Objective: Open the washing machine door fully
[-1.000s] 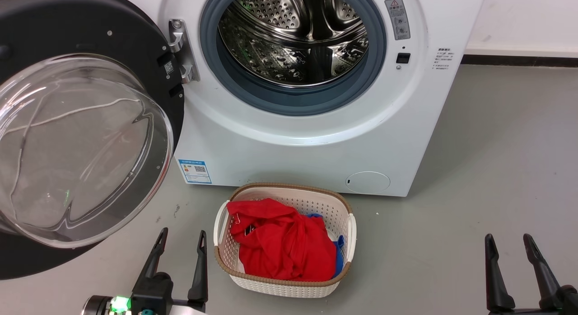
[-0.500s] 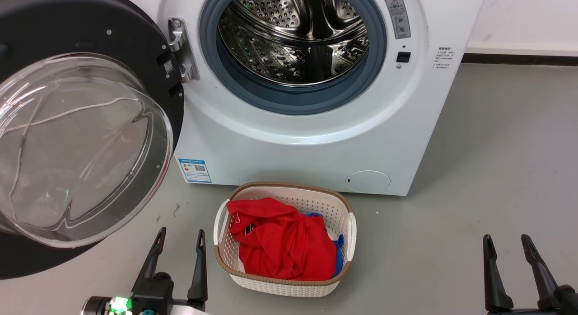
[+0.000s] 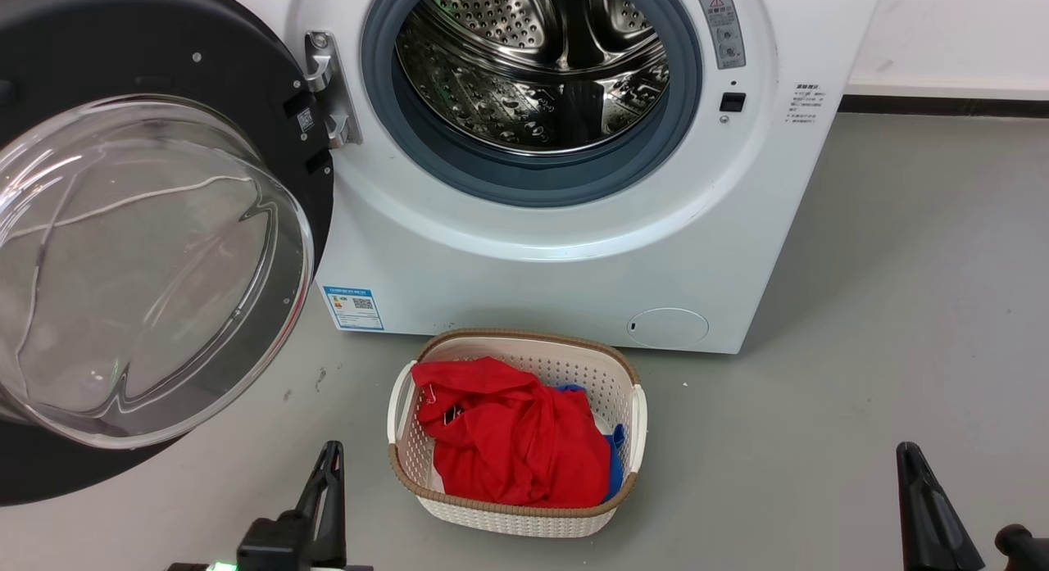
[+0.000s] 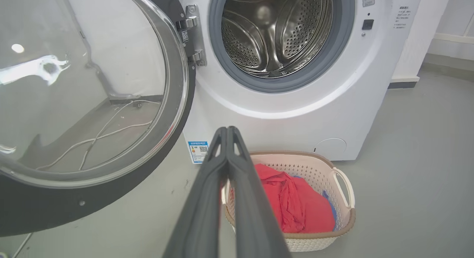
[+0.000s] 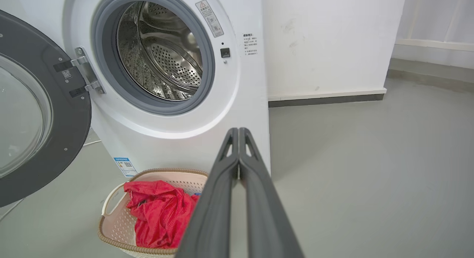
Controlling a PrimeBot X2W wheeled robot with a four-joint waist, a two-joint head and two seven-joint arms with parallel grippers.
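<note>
Now, the washing machine door (image 3: 156, 251) is swung out: heavy, stiff, slick glass. I'd push its black rim (image 3: 164, 38), away from the hinge (image 3: 328, 88). My left gripper (image 4: 226, 134) and right gripper (image 5: 239, 134) are pinched together, empty.

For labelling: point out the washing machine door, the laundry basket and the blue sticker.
washing machine door (image 3: 164, 59): head view, black rim.
laundry basket (image 3: 541, 364): head view, far wall.
blue sticker (image 3: 354, 309): head view, centre.

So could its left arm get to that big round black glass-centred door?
Probably yes: the shut left gripper sits near the swung-open round black door, with bare grey floor between them; the white plastic basket of red cloth lies to its other side.
</note>
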